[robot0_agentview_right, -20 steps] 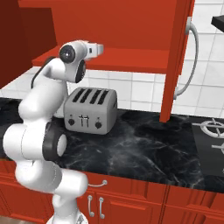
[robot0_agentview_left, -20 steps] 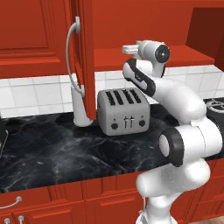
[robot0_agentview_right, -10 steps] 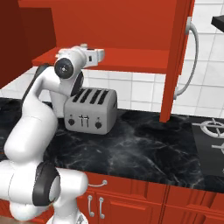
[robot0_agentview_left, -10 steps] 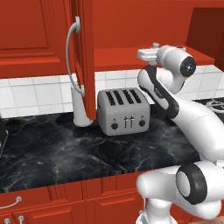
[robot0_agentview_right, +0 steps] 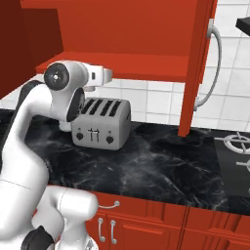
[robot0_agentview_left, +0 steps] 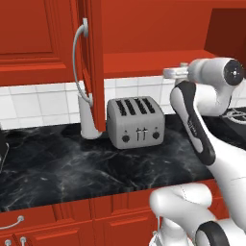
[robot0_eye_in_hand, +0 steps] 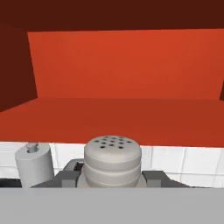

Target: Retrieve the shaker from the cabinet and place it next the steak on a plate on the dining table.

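A white robot arm with dark joints is reaching up in front of an open red wooden wall cabinet (robot0_agentview_left: 144, 29) in a rendered kitchen. In the left base view its two-finger gripper (robot0_agentview_left: 174, 73) is hanging level with the front lip of the cabinet's bare red shelf, just outside the opening. In the right base view the gripper (robot0_agentview_right: 104, 76) is sitting at the same shelf edge, pointing toward the cabinet.

In the hand view, the small grey cylindrical shaker with a lighter rounded cap (robot0_eye_in_hand: 112, 162) is sitting between the two dark fingertips (robot0_eye_in_hand: 65, 177), one on each side of its body. The cap, dotted with small holes, is facing up. The gripper is pinching the shaker, jaws pressed against its sides. Behind the shaker the empty red cabinet interior is stretching back, so the shaker is now out in front of the shelf rather than resting on it.

The cabinet's panelled red door (robot0_agentview_left: 91, 62) is standing swung open, with its long curved silver handle (robot0_agentview_left: 78, 67) facing outward. Below, a silver four-slot toaster (robot0_agentview_left: 136, 122) is resting on a black, white-veined marble counter (robot0_agentview_left: 57, 168) against a white tiled wall. A white paper towel roll (robot0_agentview_left: 89, 121) is standing just beside the toaster, partly behind the door edge. A black stove burner (robot0_agentview_right: 237, 144) is showing at the counter's far right in the right base view.
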Robot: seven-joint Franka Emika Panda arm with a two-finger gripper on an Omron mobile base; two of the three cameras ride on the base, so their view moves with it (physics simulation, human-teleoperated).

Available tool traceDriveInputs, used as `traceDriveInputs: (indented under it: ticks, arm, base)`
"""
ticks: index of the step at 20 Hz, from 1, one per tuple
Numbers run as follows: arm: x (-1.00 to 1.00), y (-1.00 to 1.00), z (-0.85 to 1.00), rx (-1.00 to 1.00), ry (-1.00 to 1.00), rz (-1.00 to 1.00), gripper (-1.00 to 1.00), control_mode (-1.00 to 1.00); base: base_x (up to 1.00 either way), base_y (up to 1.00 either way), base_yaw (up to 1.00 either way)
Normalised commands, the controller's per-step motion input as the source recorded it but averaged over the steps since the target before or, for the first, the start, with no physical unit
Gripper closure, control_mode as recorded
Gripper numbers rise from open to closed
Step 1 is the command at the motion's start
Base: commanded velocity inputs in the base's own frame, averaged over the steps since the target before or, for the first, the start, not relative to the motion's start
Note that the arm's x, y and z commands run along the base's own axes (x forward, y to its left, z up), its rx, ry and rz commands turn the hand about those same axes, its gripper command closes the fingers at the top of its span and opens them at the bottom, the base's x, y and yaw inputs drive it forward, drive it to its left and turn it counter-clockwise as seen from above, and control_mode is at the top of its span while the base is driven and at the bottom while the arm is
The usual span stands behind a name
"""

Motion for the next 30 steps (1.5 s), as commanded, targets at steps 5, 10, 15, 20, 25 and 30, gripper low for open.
traceDriveInputs:
  ticks: [5,10,15,20,25,30]
  arm:
    - [-1.00,0.08,-0.27,0.00,0.17,0.00,1.00,-1.00]
    - [-1.00,0.09,-0.38,0.02,0.00,0.00,1.00,-1.00]
    - [-0.69,0.06,-0.62,0.06,0.00,0.00,1.00,-1.00]
    - [-0.67,0.04,-0.32,0.06,0.00,0.00,1.00,-1.00]
    - [-0.60,0.01,-0.12,0.05,0.00,0.00,1.00,1.00]
    - [0.00,0.00,0.00,0.00,0.00,0.00,1.00,1.00]
  base:
    - [0.00,0.00,0.00]
    - [0.00,0.00,0.00]
    - [0.00,0.00,0.00]
    - [0.00,0.00,0.00]
    - [-0.40,-0.10,0.00]
    - [-0.64,0.17,-0.72]
